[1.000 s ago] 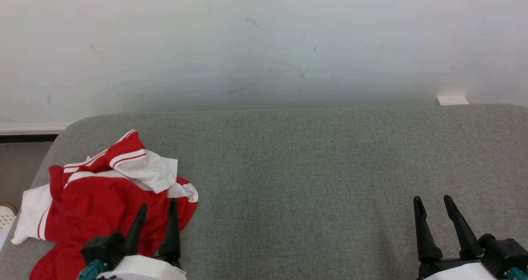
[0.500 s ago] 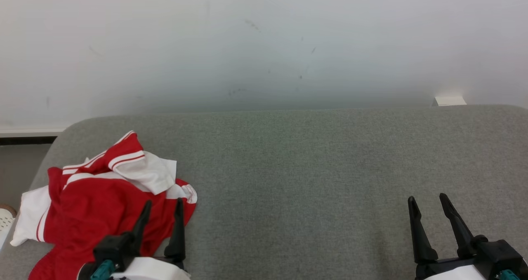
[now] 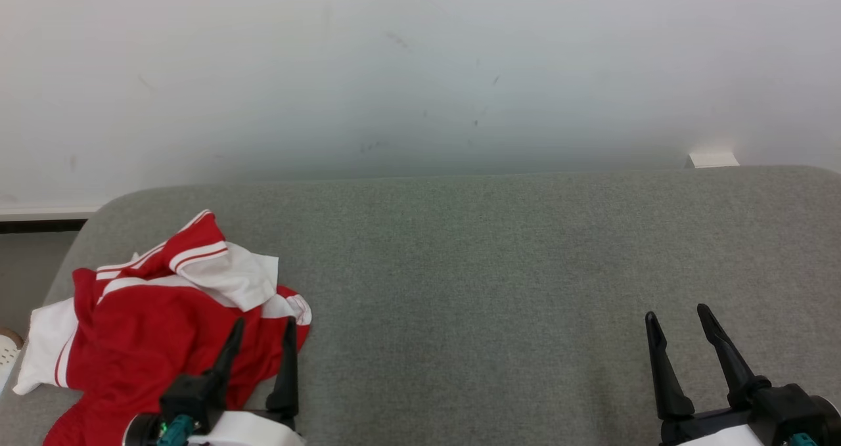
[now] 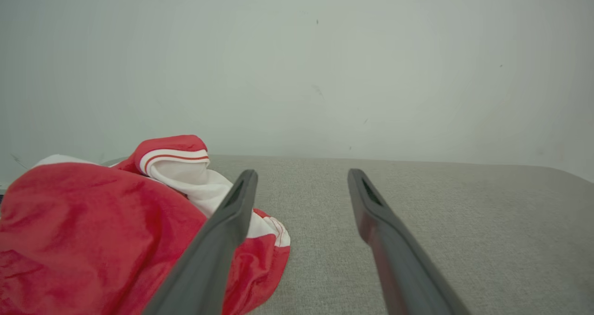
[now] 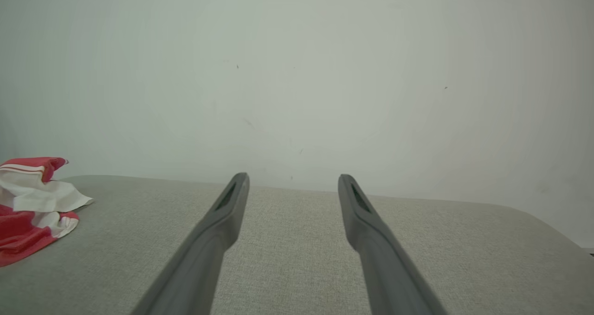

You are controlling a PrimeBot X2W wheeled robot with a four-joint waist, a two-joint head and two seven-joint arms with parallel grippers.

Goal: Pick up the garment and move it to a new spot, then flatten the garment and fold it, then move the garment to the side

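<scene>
White wall (image 3: 420, 58), lightly scuffed, fills the back of the scene; below it lies the table (image 3: 499, 268), covered in grey woven cloth with rounded far corners; the garment (image 3: 144, 321), red with white panels and thin red-and-white stripes, sits crumpled in a heap at the table's left end, one white edge trailing toward the left rim; the left gripper (image 3: 264, 321) stands at the heap's near right edge, jaws spread wide with nothing between them, one finger in front of the red cloth and the other over bare table; the right gripper (image 3: 677, 311) is well apart from the garment, near the table's right end, jaws likewise released and empty; a small white block (image 3: 713, 159) shows just behind the table's far right edge.
</scene>
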